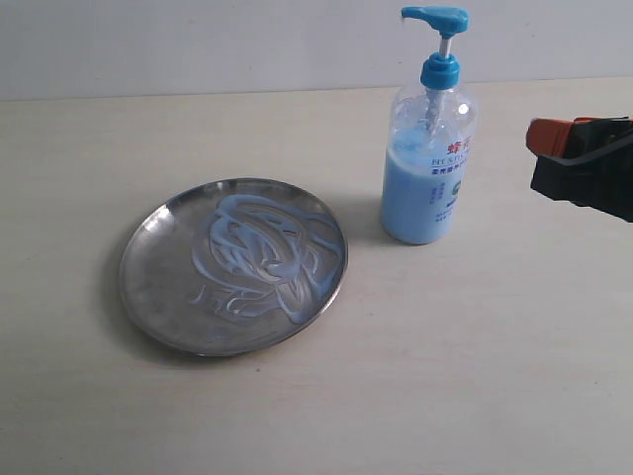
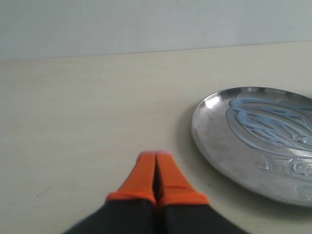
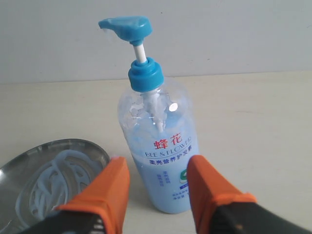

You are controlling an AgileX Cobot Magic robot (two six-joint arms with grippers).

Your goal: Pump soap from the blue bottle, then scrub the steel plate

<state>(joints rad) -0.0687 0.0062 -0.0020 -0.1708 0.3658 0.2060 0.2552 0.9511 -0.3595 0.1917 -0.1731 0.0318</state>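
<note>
Exterior view: blue bottle [image 1: 427, 168] stands beside steel plate [image 1: 148, 292] (right end effector [image 3: 157, 163] released, left end effector [image 2: 156, 157] clenched).

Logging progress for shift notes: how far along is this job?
Looks done: soap lies smeared in swirls across the steel plate. In hand: nothing; the right gripper is open, short of the blue bottle, the left gripper shut, empty. Left: perhaps more scrubbing; no scrubber is visible.

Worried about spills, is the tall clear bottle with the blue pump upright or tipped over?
Upright: the tall clear blue-pump bottle stands on its base, neck pointing straight up.
</note>
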